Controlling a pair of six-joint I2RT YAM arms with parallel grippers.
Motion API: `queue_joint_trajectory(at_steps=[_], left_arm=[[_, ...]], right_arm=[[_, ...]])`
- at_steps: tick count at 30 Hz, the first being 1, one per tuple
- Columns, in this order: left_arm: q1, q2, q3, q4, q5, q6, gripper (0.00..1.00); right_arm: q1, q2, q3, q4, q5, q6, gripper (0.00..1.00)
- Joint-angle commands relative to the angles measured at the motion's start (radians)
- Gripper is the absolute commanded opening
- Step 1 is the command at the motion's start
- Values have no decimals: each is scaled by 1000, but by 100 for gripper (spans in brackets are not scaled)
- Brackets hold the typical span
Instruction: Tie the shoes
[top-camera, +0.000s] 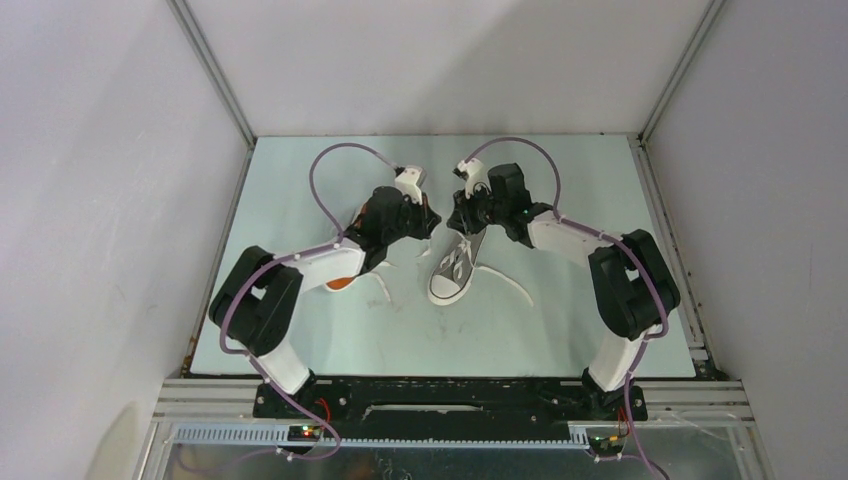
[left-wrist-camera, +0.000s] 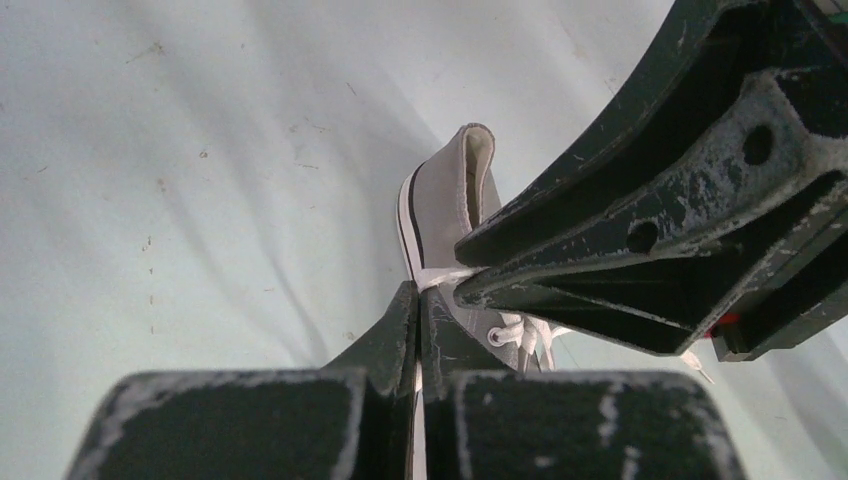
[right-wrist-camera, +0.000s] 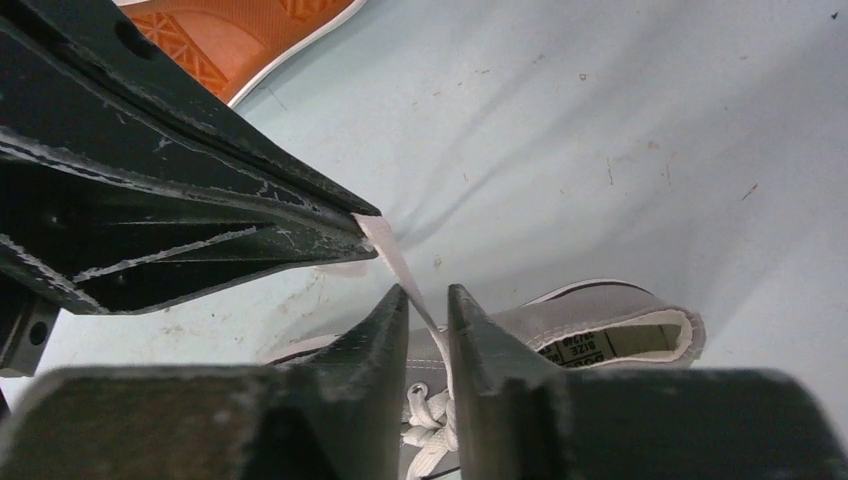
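While left end effector (left-wrist-camera: 418, 297) pinches lace (left-wrist-camera: 446, 273); shoe (right-wrist-camera: 600, 315) insole reads SIZE

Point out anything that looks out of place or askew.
One shoe lies tipped over, orange sole showing, left of the upright shoe. The upright shoe's laces are undone, one lace end trailing loose across the table.
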Motion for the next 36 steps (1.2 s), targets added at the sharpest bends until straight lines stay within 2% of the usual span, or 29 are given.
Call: queue_joint_trajectory(at_steps=[1, 2, 5, 6, 17, 20, 24, 25, 28, 29, 31, 36], left_arm=[[6, 11, 50, 14, 13, -8, 0], [6, 14, 52, 3, 10, -7, 0], [6, 27, 60, -16, 13, -7, 0], [5, 30, 66, -21, 15, -7, 0], [-49, 81, 102, -88, -38, -14, 1], [-59, 85, 103, -89, -55, -25, 4], [-72, 46, 49, -45, -112, -38, 28], [-73, 29, 27, -38, -121, -41, 38], [-76, 4, 0, -21, -157, -37, 53], [-80, -6, -9, -20, -169, -30, 63], [-93, -19, -23, -6, -194, -13, 73], [-126, -24, -25, 33, -215, 26, 83]], right_arm=[[-2, -5, 54, 52, -18, -3, 21], [-3, -8, 53, 49, -17, 0, 19], [-4, -20, 50, 45, -18, 3, 3], [-4, -23, 48, 45, -15, 8, 0], [-46, -118, -58, 107, 7, 112, 0], [-49, -121, -60, 100, 12, 123, 0], [-53, -120, -60, 101, 6, 132, 0], [-54, -117, -60, 102, 3, 135, 0], [-57, -115, -60, 105, -8, 140, 0], [-57, -113, -60, 107, -11, 141, 0], [-56, -112, -60, 111, -18, 143, 0], [-60, -109, -61, 117, -32, 151, 1]])
